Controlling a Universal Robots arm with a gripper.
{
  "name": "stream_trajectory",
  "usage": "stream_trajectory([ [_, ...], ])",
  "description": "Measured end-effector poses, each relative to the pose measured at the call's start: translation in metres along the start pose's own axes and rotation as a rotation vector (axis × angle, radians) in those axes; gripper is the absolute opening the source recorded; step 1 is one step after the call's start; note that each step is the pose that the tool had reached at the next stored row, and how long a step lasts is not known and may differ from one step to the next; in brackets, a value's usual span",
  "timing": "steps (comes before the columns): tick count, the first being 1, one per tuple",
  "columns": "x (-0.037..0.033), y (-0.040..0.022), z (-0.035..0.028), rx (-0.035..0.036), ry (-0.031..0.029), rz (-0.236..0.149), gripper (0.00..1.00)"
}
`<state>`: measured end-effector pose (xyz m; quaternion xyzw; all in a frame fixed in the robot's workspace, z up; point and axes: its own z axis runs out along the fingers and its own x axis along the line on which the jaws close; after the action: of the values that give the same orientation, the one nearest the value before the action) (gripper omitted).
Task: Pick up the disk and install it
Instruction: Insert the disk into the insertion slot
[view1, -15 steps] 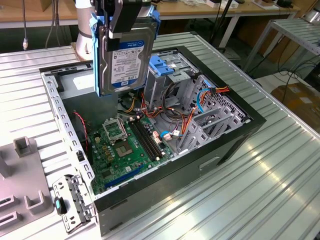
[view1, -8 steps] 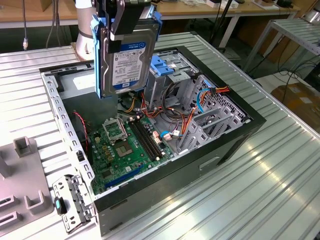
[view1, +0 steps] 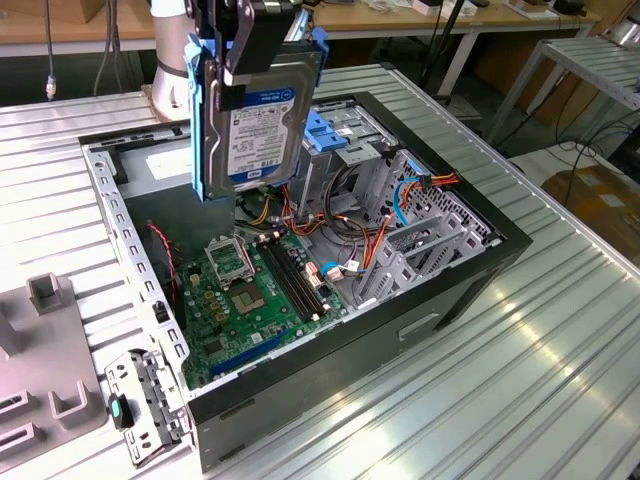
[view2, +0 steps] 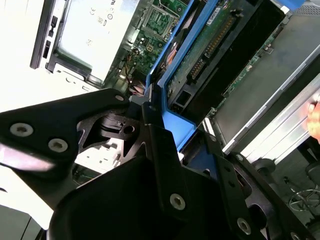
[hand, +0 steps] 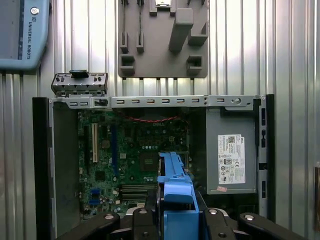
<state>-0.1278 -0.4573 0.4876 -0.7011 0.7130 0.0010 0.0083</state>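
Gripper (view1: 225, 65) clamped on hard drive (view1: 262, 125), hanging upright below it over open PC case (view1: 440, 310); risk: w/ slight misalign drive snags cables (view1: 372, 235) underneath or jams vs drive cage (view1: 350, 150) beside it.

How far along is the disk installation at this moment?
Done: pickup. The gripper is shut on the disk, which it holds upright in the air, clear of the table. In hand: the disk hangs above the open computer case, over the motherboard, with the drive cage toward the exterior view's right. Left: the install; the disk is not yet seated.
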Motion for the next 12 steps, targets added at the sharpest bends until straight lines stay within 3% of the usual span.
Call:
stream_trajectory([
  [12, 0.009, -0.0003, -0.0001, 0.0, 0.0004, 0.0, 0.37],
])
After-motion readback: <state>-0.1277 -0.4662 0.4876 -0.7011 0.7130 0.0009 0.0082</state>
